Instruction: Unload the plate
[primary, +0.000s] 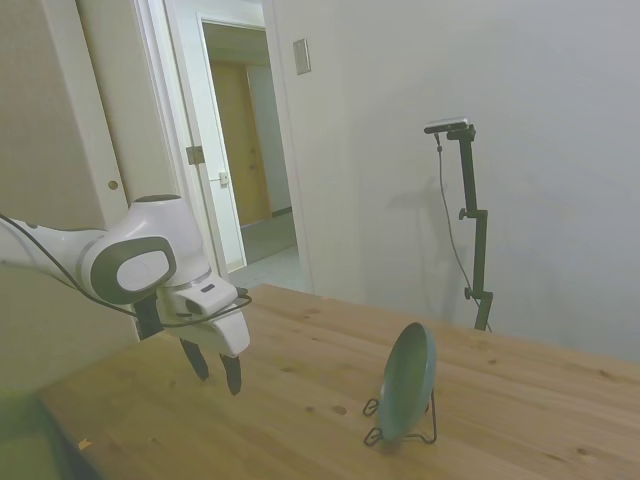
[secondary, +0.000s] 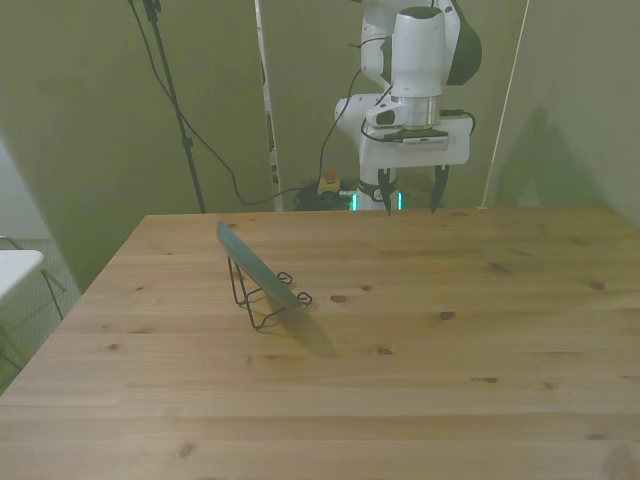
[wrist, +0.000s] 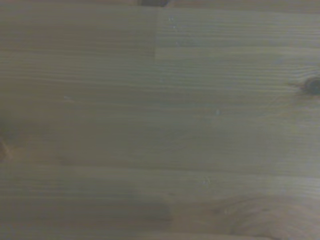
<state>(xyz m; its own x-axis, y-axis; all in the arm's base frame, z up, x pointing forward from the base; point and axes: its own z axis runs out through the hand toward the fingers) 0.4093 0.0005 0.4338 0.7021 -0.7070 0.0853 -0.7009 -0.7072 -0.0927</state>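
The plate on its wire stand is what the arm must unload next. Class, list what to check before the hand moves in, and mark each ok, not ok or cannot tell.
1. Plate seated on edge in the stand: ok.
2. Hand open: ok.
3. Hand empty: ok.
4. Table bare between hand and plate: ok.
5. Hand lined up with the plate's rim: not ok, it hangs well apart.
6. Plate in the wrist view: not ok, only wood shows.
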